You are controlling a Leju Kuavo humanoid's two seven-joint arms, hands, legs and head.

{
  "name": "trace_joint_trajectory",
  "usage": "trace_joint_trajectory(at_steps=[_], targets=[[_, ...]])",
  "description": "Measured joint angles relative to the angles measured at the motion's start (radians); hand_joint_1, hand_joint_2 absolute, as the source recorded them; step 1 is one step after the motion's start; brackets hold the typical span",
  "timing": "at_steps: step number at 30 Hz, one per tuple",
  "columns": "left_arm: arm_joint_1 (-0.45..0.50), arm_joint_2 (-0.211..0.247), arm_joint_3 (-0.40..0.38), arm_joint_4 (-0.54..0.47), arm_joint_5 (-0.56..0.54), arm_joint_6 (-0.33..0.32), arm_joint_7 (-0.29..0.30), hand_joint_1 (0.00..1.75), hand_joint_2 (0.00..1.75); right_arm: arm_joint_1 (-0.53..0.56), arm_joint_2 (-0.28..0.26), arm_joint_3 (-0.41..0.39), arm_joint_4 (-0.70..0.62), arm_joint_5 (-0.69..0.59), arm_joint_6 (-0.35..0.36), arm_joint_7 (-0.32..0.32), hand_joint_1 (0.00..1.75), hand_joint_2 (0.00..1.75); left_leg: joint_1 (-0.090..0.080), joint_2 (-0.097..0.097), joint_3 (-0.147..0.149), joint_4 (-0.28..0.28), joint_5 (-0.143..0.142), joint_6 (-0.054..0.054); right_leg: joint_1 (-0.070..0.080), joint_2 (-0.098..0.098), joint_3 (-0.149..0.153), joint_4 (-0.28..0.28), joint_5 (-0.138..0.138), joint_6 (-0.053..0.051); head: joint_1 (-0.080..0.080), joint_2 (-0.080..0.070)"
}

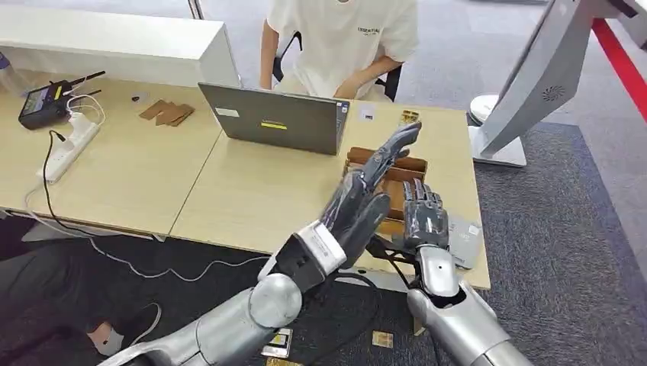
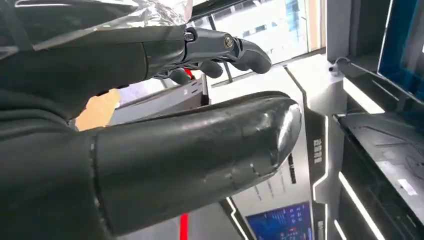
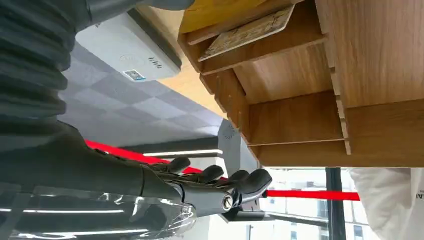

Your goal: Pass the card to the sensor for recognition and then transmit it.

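A wooden card rack (image 1: 400, 169) stands on the table near its right front corner. In the right wrist view a pale patterned card (image 3: 248, 31) leans upright in one slot of the rack (image 3: 300, 105). The grey card sensor (image 1: 464, 241) lies on the table edge right of the rack, also seen from the right wrist (image 3: 125, 50). My right hand (image 1: 424, 217) hovers just in front of the rack, fingers (image 3: 215, 175) apart and holding nothing. My left hand (image 1: 365, 194) is raised in front of the rack with straight fingers (image 2: 225, 47), empty, and hides part of it.
An open grey laptop (image 1: 278, 118) sits behind the rack, with a person in a white shirt (image 1: 343, 38) seated beyond it. A white display stand (image 1: 534, 76) rises at the right. A power strip (image 1: 69, 145) and cables lie far left. Loose cards (image 1: 278, 343) lie on the floor.
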Motion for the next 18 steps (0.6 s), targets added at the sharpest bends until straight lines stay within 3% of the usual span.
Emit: trace_joint_trajectory(at_steps=[18], targets=[[-0.003,-0.008,-0.021,0.013,0.009,-0.011,-0.01,0.0,0.0,-0.019,0.036,-0.001,0.098,0.008,-0.023,-0.012,0.0,1.75,0.0,0.0,0.0,0.0,0.0,0.0,0.0,0.0,0.0,0.0,0.0,0.0,0.0,0.0]])
